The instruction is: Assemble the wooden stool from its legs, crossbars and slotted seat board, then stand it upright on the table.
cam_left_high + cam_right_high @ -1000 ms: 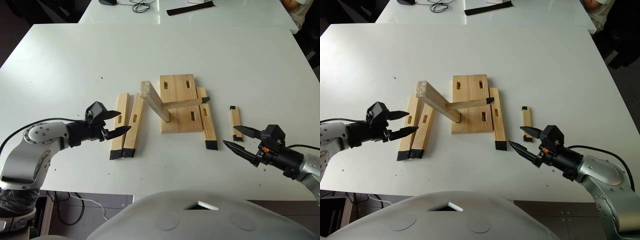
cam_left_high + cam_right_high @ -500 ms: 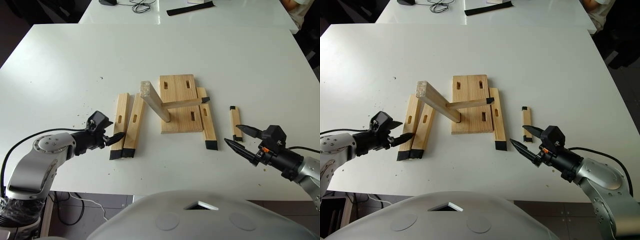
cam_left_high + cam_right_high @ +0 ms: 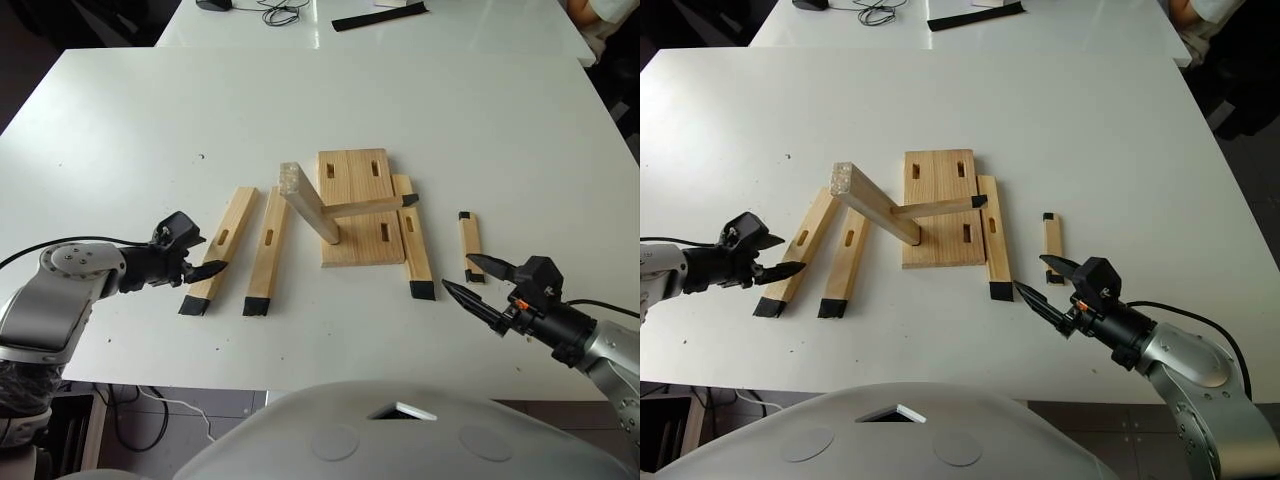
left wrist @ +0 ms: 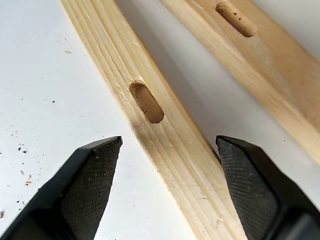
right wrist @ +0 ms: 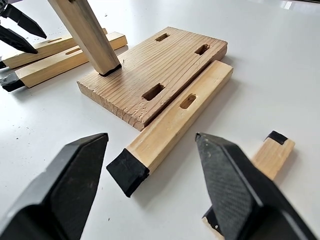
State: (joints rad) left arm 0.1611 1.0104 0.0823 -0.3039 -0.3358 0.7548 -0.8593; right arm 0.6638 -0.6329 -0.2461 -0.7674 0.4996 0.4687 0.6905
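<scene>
Lining up a grab: left gripper (image 4: 169, 143) spread open around the leftmost leg (image 3: 222, 248), probably needs closing next; right gripper (image 3: 457, 272) open too.

Bright, even light casts soft shadows beside the legs (image 3: 218, 250); the table (image 3: 480, 110) glares mildly.

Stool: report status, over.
Left end effector open, straddling outer loose leg. Right end effector open, near capped leg beside seat board. One leg slotted in board, leaning. Nothing in the way.
</scene>
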